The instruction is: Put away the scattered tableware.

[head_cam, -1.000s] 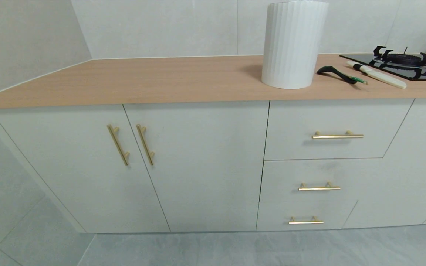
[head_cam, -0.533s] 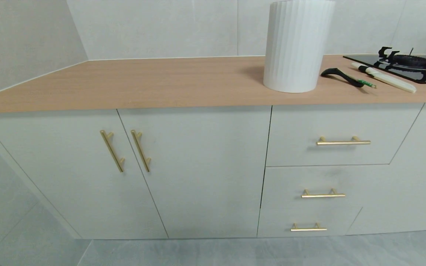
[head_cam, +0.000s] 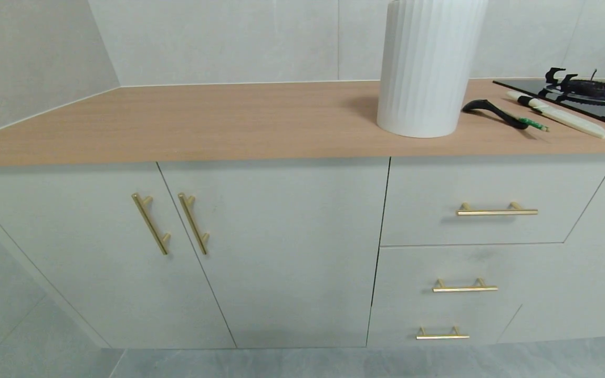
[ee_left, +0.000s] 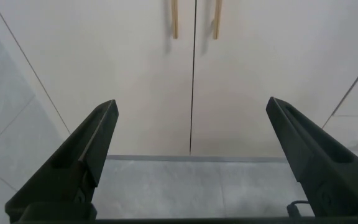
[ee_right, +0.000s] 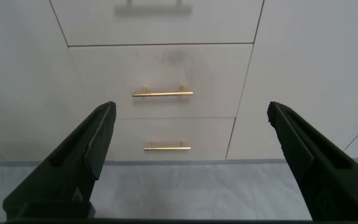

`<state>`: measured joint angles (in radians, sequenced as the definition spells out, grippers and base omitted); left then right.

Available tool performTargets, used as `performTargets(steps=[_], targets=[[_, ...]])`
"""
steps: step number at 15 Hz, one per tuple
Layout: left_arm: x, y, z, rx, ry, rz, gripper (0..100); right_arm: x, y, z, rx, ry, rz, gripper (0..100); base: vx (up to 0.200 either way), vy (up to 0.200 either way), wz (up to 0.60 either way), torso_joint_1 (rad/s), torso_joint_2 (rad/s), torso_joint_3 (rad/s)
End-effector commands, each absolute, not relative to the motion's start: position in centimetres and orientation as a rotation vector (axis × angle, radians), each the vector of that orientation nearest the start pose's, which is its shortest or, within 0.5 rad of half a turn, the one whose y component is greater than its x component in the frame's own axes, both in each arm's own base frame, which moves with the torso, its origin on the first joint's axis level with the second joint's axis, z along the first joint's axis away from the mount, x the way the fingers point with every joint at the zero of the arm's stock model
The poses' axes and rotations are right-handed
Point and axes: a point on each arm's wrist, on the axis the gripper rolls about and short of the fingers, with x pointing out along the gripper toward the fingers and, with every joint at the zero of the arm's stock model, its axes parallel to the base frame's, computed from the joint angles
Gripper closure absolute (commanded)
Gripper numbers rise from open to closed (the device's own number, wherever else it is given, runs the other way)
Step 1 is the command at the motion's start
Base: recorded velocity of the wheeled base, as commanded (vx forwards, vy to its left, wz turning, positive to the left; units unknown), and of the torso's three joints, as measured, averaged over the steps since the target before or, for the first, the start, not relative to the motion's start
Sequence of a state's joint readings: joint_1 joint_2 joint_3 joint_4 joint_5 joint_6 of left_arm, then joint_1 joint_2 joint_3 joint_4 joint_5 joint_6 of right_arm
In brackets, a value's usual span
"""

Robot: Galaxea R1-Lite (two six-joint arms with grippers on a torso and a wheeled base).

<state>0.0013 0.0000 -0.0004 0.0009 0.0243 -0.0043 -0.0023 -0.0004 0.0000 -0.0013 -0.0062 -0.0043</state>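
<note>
On the countertop [head_cam: 202, 121], toward its right end: ribbed canister [head_cam: 428, 68], utensil [head_cam: 494, 113] just right of it, knife [head_cam: 560, 113] farther right — just before the hob [head_cam: 591, 89]. Below: double doors [head_cam: 281, 247] left, three stacked drawers [head_cam: 465, 262] right.

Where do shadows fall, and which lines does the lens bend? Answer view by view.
Head view: even light; the white ribbed container throws a faint shadow leftward on the countertop; the top drawer handle shades the panel beneath it; upright cabinet seams slant, converging downward: perspective, not lens bend. Left wrist view: the jaws show as dark, unlit wedges. Right wrist view: likewise.
</note>
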Motion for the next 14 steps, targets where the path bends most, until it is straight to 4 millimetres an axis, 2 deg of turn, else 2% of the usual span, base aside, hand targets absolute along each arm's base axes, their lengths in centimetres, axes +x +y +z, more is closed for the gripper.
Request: performTargets(steps=[1,2,14], targets=[[-2.28,0.05,7.55,-0.005,0.000,0.026,0,-2.28,-0.01,7.56,-0.005,-0.002,-0.008,0,0.000,-0.200,0.00,-0.002,0.01,0.002],[-2.28,0.05,7.53,-0.005,0.001,0.026,0,-2.28,-0.01,7.56,-0.005,-0.002,-0.008,0,0.000,-0.200,0.00,-0.002,0.00,0.002],[-2.28,0.05,7.53,-0.005,0.001,0.026,0,-2.27,-0.01,7.55,-0.008,0.002,-0.008,0,0.000,0.000,0.00,0.000,0.00,0.000]])
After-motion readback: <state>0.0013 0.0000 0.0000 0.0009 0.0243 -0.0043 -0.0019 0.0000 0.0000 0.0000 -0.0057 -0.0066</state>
